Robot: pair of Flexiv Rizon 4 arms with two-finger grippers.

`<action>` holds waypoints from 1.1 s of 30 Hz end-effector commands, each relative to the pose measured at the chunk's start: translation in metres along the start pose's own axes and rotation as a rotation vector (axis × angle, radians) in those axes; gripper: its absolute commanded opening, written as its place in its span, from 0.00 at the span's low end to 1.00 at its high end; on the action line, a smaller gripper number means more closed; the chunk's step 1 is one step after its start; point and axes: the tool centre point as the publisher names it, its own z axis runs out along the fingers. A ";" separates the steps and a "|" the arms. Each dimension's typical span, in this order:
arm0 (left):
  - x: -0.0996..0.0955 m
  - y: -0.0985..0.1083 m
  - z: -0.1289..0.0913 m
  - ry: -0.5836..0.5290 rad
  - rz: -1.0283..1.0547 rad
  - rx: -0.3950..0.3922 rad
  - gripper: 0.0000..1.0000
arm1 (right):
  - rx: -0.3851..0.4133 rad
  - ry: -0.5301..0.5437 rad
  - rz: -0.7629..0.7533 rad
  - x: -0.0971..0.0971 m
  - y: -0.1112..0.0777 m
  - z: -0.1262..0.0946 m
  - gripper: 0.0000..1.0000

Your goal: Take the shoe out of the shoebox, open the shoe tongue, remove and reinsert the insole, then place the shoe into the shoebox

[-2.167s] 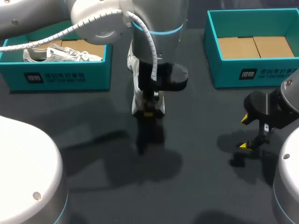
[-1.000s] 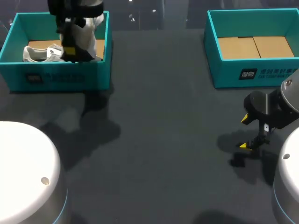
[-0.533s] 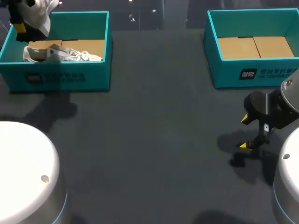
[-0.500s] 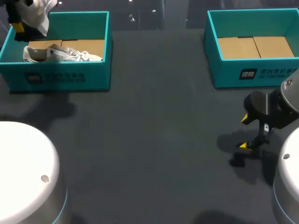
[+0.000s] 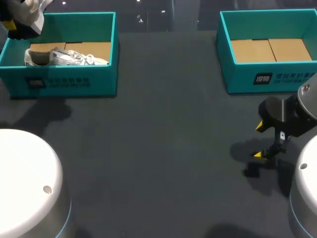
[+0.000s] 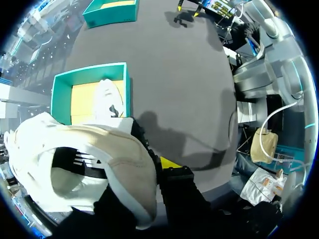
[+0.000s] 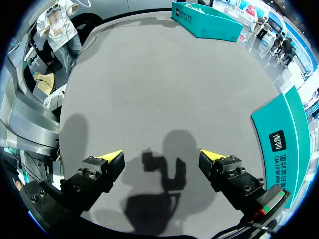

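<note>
Head view: my left gripper, clamped on the white shoe, has swung from table centre past the far-left shoebox, seemingly overshooting placement; my right gripper rests spread wide.

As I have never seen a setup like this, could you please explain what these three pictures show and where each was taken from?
This is a robot with two arms working at a dark table. The head picture looks down from a camera above and behind the robot. The other two come from a camera on each arm's wrist. Two teal boxes stand on the table. The left shoebox holds a white shoe, and the right shoebox shows only its cardboard bottom. The left claw is shut on a second shoe, held in the air near the left shoebox's far left corner. The right claw is open, holds nothing and hangs above the table.
</note>
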 end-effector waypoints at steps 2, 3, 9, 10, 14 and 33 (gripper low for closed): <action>-0.053 0.041 -0.008 0.056 0.008 0.040 0.00 | 0.001 -0.003 0.000 0.002 0.000 -0.001 1.00; -0.064 0.047 -0.008 0.058 0.023 0.029 0.00 | 0.001 -0.003 0.000 0.002 0.000 -0.001 1.00; -0.090 0.063 -0.006 0.083 0.014 0.025 0.00 | 0.001 -0.003 0.000 0.002 0.000 -0.001 1.00; -0.090 0.063 -0.006 0.083 0.014 0.025 0.00 | 0.001 -0.003 0.000 0.002 0.000 -0.001 1.00; -0.090 0.063 -0.006 0.083 0.014 0.025 0.00 | 0.001 -0.003 0.000 0.002 0.000 -0.001 1.00; -0.148 0.089 0.016 0.018 0.221 -0.006 0.00 | 0.001 -0.003 0.000 0.002 0.000 -0.001 1.00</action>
